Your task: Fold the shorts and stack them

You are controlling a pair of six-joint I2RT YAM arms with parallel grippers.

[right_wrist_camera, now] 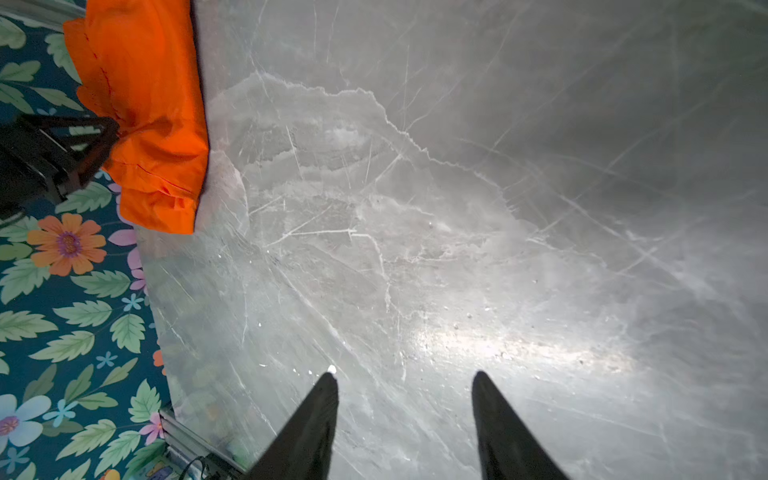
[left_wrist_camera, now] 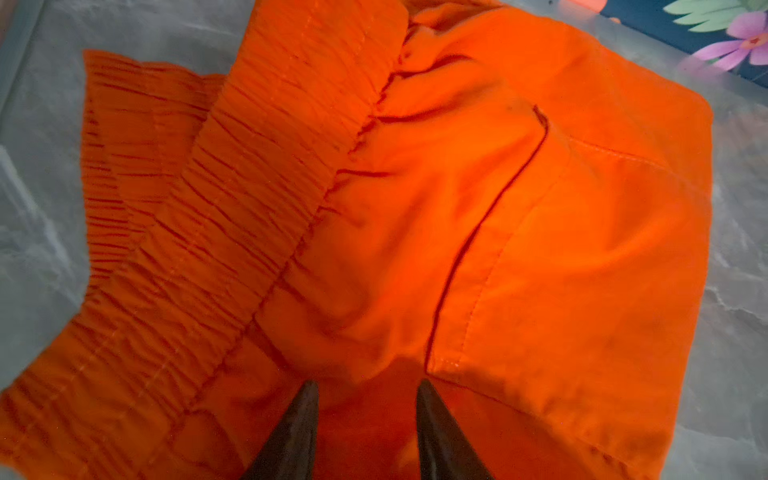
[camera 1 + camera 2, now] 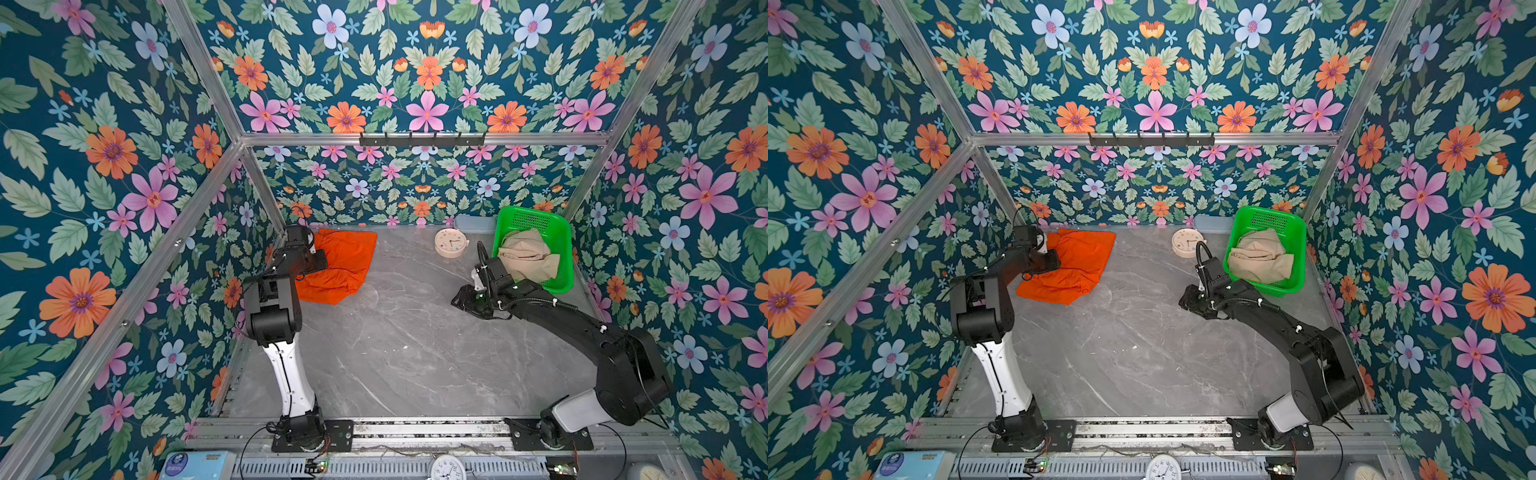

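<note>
Nearest entry: we are noting the aluminium front rail, which is carrying both arm bases along the near edge of the grey marble-patterned tabletop. Past the rail, the near and middle stretch of that top is lying bare. The floral-papered walls are closing it in on the left and right.

Next entry: the right gripper is hanging low over bare stone, right of centre. Its black fingers are standing spread and gripping nothing. In both top views it is sitting to the left of the basket, near its front-left corner.

Next entry: the left gripper is reaching over the bright orange shorts with the gathered elastic waist. We are seeing its dark fingers parted, with orange cloth lying below and between the tips. Whether they are touching it we cannot tell. The waistband is running past one finger and a stitched pocket seam past the other.

The orange shorts are lying rumpled at the far left of the top, with their far edge close to the back wall.

Far right entry: the green perforated plastic basket is standing by the right wall and holding the bunched beige shorts.

Last entry: the round cream clock is lying face up near the back edge, between the two garments.
</note>
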